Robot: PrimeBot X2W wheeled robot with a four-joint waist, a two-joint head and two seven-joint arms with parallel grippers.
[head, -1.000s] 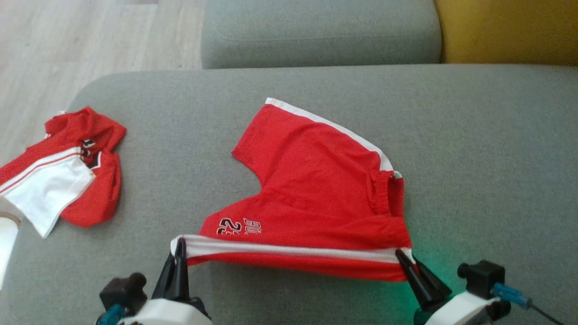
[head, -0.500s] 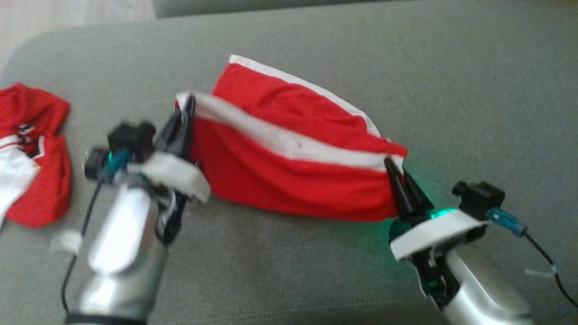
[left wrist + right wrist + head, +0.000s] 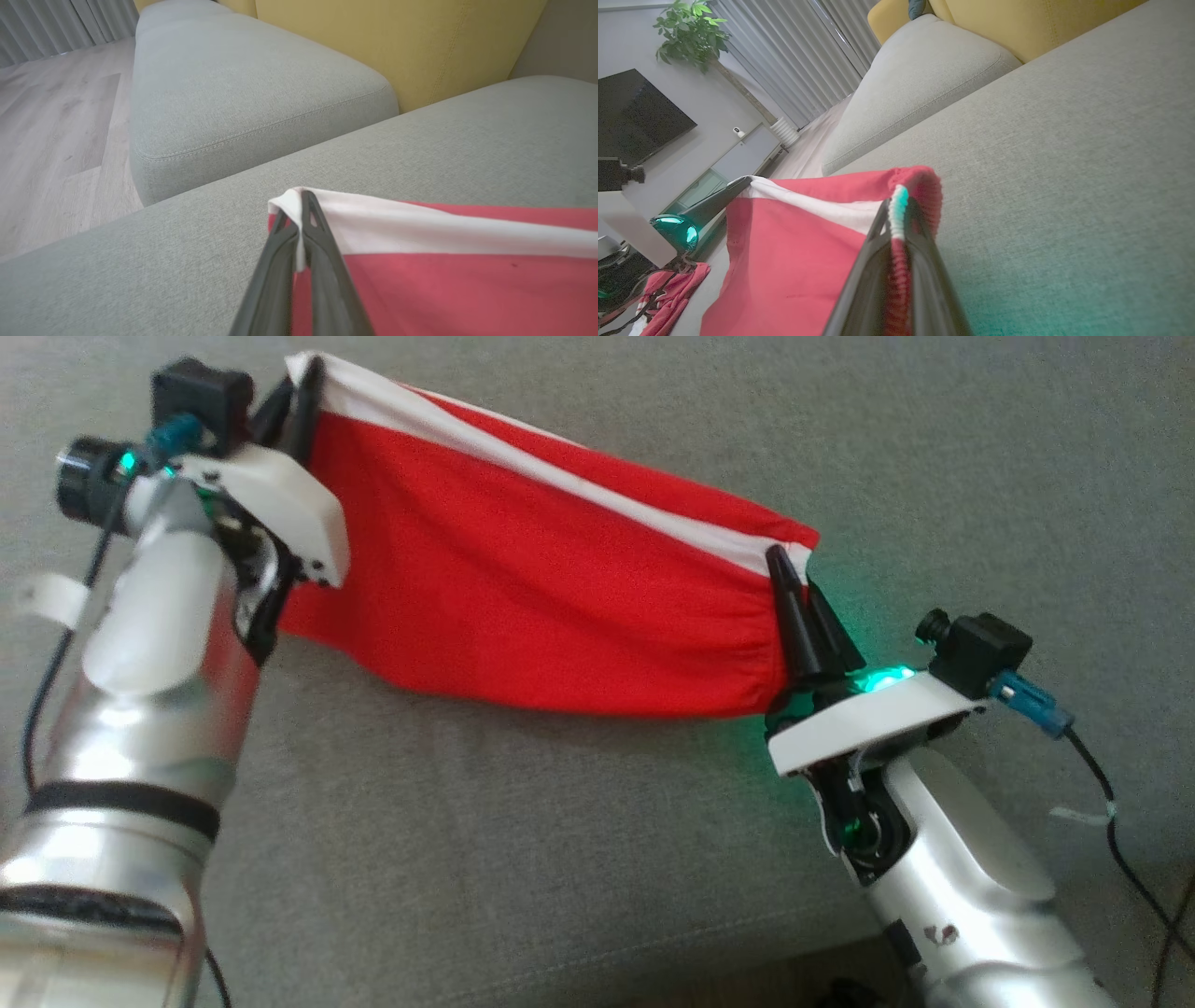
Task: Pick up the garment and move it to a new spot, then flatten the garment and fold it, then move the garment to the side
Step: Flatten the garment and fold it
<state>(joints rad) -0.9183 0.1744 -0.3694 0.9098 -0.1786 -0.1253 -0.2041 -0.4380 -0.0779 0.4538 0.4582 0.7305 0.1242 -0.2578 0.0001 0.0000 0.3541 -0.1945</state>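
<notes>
Left tool point(image 3: 301, 394) gripped one white-trimmed corner of the garment point(image 3: 523, 579); right tool point(image 3: 792, 581) gripped the other; the garment hung taut between them above the sofa seat point(image 3: 560, 840); judgement: the fold needed both corners lowered evenly, under equal tension, to avoid wrinkles.

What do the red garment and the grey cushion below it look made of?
Red garment: soft matte knit, probably jersey; it sags in soft folds and its edge is ribbed. Grey cushion: matte woven upholstery, heathered fine weave showing.
</notes>
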